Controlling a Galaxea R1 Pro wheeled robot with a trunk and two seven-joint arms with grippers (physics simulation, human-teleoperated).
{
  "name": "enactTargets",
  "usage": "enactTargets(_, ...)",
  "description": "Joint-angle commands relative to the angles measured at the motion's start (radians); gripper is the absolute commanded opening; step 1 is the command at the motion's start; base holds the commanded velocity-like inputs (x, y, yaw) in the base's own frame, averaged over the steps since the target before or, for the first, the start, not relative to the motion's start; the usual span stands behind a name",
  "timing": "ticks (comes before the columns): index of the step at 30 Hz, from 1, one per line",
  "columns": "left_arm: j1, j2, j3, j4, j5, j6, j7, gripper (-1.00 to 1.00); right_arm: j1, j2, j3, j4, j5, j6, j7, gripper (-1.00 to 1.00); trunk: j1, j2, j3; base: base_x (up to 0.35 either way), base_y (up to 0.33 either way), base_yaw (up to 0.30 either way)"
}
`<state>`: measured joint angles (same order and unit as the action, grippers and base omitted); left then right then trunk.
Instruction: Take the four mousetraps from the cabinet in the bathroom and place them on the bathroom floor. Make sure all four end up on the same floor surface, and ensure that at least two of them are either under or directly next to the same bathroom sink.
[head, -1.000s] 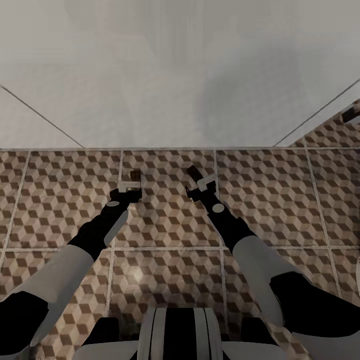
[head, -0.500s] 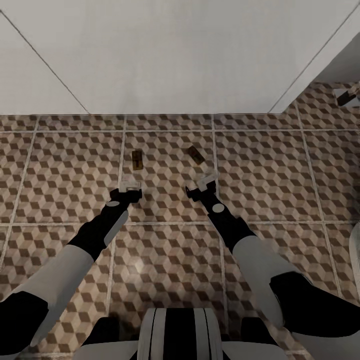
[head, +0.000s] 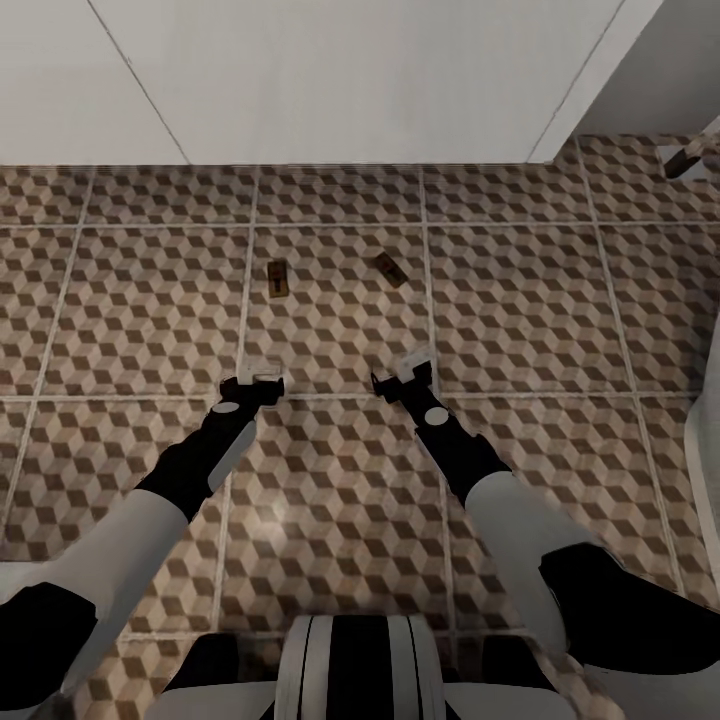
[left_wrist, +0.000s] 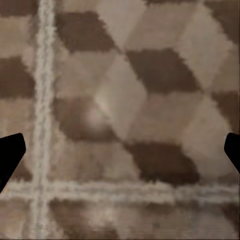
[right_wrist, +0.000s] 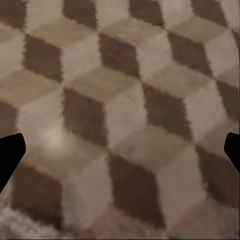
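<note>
Two mousetraps lie flat on the bathroom floor (head: 560, 300) near the white wall: one mousetrap (head: 277, 279) at 12 o'clock from my left hand (head: 258, 380), the other mousetrap (head: 390, 269) at 12 o'clock from my right hand (head: 408, 368). Both hands hover spread wide, empty.

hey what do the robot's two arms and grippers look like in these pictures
Both arms have light grey upper shells and black forearms with a grey oval patch near the wrist. The left gripper and right gripper are small black blocks with pale fingers; the wrist views show black fingertips.
</note>
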<state>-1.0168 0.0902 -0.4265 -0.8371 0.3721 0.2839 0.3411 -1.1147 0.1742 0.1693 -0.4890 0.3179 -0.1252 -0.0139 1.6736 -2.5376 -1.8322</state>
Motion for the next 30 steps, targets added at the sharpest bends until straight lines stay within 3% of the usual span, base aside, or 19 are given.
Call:
enactTargets(1, -0.001, 0.002, -0.006, -0.002, 0.01, 0.003, 0.01, 1.0, 0.0, 0.0, -0.001, 0.001, 0.009, -0.002, -0.001, 1.0, -0.001, 0.0, 0.0, -0.334, 0.0, 0.0)
enactTargets(30, -0.001, 0.002, -0.006, -0.005, 0.01, 0.003, 0.009, 1.0, 0.0, 0.0, -0.001, 0.001, 0.01, -0.001, -0.001, 1.0, -0.001, 0.0, 0.0, -0.334, 0.0, 0.0)
